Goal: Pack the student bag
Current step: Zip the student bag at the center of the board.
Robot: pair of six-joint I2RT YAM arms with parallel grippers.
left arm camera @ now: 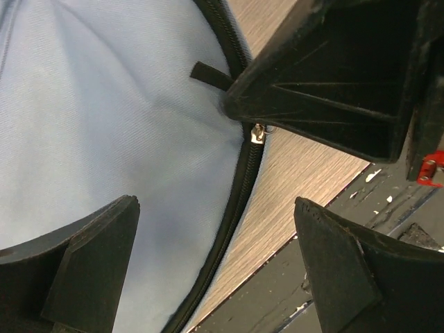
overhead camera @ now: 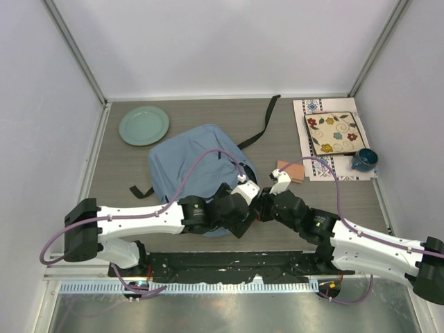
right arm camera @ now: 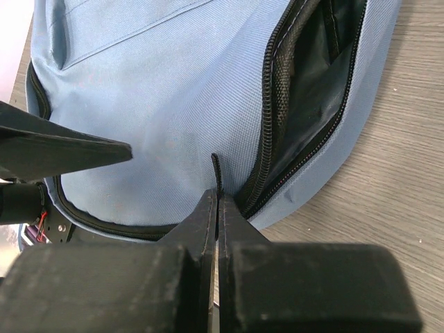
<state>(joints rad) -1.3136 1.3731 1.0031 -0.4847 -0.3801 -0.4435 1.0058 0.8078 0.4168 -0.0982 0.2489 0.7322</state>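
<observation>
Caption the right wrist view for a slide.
Right gripper shut on the black fabric zipper pull of the partly unzipped light blue-grey fabric backpack.

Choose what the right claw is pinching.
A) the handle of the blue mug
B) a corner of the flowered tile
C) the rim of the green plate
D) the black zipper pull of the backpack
D: in the right wrist view the right claw is shut on the black zipper pull of the backpack, right beside its partly open zipper.
</observation>
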